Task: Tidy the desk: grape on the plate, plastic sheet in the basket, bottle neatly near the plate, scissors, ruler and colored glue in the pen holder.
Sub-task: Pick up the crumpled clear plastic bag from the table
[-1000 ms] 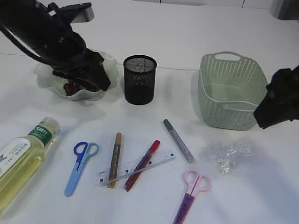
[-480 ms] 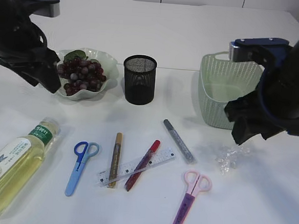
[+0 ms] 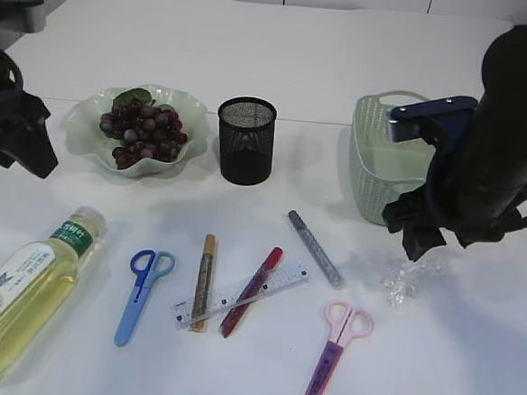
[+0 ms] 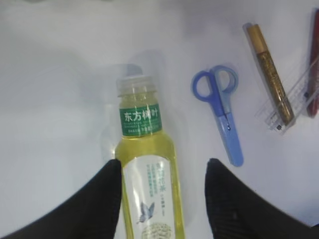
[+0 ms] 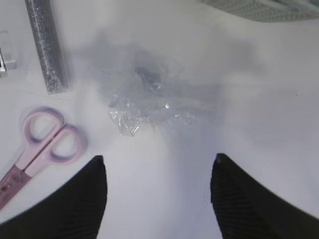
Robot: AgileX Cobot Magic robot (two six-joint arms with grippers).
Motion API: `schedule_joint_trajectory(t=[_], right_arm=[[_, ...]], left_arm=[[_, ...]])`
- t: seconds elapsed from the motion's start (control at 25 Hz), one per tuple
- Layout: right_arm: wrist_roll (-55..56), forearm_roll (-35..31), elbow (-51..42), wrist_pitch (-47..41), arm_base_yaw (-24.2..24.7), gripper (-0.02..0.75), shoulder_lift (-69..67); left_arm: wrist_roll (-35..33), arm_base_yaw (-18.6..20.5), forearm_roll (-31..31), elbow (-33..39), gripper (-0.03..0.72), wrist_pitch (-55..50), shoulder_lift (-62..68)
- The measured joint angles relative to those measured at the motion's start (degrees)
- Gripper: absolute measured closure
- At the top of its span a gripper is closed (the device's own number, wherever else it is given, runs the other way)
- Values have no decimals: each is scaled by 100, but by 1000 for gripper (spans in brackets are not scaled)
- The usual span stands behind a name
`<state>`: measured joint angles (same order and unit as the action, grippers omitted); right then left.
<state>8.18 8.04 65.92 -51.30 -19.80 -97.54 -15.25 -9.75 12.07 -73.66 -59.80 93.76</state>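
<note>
The right gripper [image 5: 158,191] hangs with its jaws spread and empty, the crumpled plastic sheet [image 5: 152,107] on the table at its twelve o'clock, bare white table all round the sheet. At the sheet's ten o'clock lies the silver glue pen [image 5: 46,47], at eight the pink scissors [image 5: 42,147]; the basket [image 3: 402,162] stands just behind. The left gripper [image 4: 162,196] is also spread wide, hovering well above the lying bottle [image 4: 147,172] without gripping it. Blue scissors [image 4: 223,110] lie at the bottle's two o'clock.
</note>
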Motion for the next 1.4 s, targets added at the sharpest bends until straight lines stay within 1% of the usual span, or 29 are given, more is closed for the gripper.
schedule_joint_trajectory(t=[0.12,0.24,0.4,0.48,0.56,0.72,1.16,1.4], right_arm=[[23,0,4,170,48,201,-154],[46,0,17,279,201,164,-309],[54,-30,26,383,587,150,-436],[-71,-191,37,383,771,150,-448],[-360,-427,30,407,859,150,-460],[-634,-804,59,443,874,150,-553],[-942,-1288,67,645,874,150,-962],[-974,-1379,106,708,874,153,-1227]], left_arm=[[2,0,208,586,293,328,-390],[12,0,345,1115,293,561,-782],[12,0,345,1602,293,768,-1086],[12,0,345,1774,293,831,-1156],[12,0,345,1829,293,858,-1166],[12,0,367,1841,294,997,-1166],[12,0,466,1841,294,1110,-1166],[12,0,471,1841,302,1110,-1166]])
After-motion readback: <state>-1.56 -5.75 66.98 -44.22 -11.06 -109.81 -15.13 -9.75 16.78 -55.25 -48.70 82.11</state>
